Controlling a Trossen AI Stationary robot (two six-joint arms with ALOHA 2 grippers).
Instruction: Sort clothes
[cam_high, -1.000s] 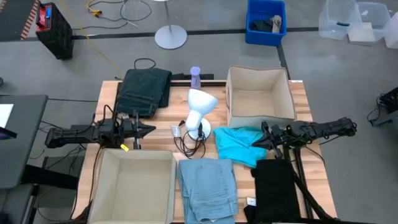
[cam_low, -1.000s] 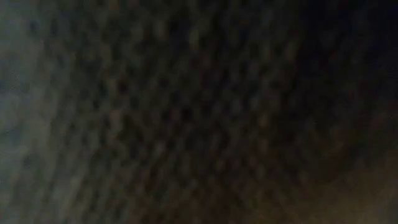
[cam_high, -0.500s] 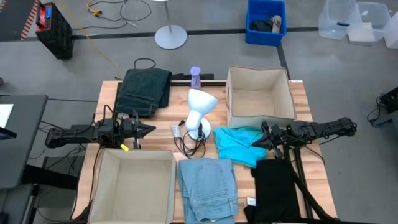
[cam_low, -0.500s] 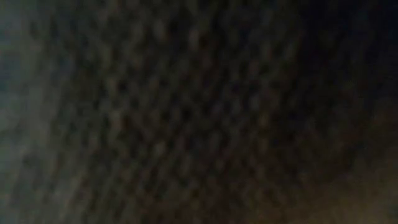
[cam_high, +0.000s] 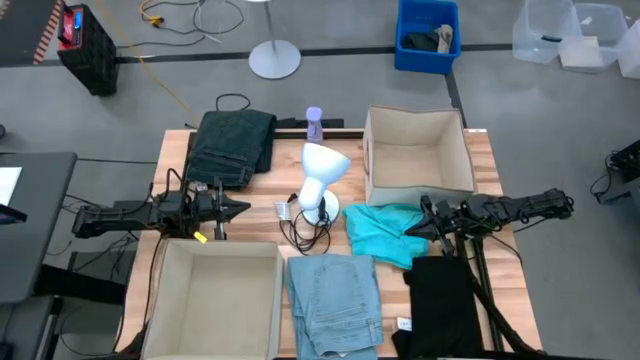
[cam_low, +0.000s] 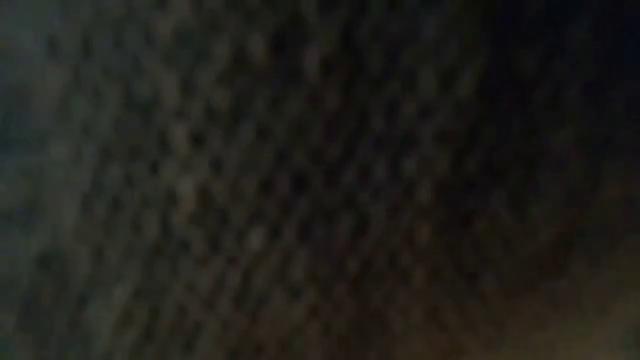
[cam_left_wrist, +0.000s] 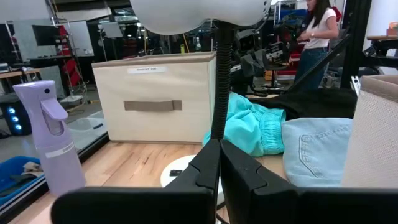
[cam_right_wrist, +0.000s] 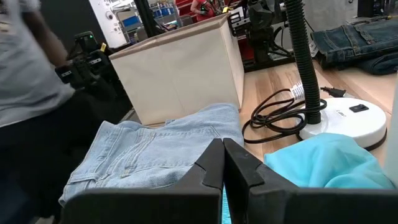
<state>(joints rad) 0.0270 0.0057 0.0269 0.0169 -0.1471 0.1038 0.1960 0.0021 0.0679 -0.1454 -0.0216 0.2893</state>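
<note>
Dark green trousers (cam_high: 233, 146) lie folded at the table's far left. A teal shirt (cam_high: 385, 232) lies crumpled right of the middle. Light blue jeans (cam_high: 333, 303) lie at the near middle, a black garment (cam_high: 442, 303) at the near right. My left gripper (cam_high: 243, 208) is shut and empty above the table's left side, pointing right. My right gripper (cam_high: 408, 229) is shut, pointing left, at the teal shirt's right edge; I cannot tell whether it touches the cloth. The low view is covered by something dark.
A white desk lamp (cam_high: 320, 180) with its cord stands mid-table. A purple spray bottle (cam_high: 314, 124) stands at the far edge. One beige fabric box (cam_high: 417, 150) stands at the far right, another (cam_high: 215, 300) at the near left. A person (cam_left_wrist: 314, 37) stands beyond the table.
</note>
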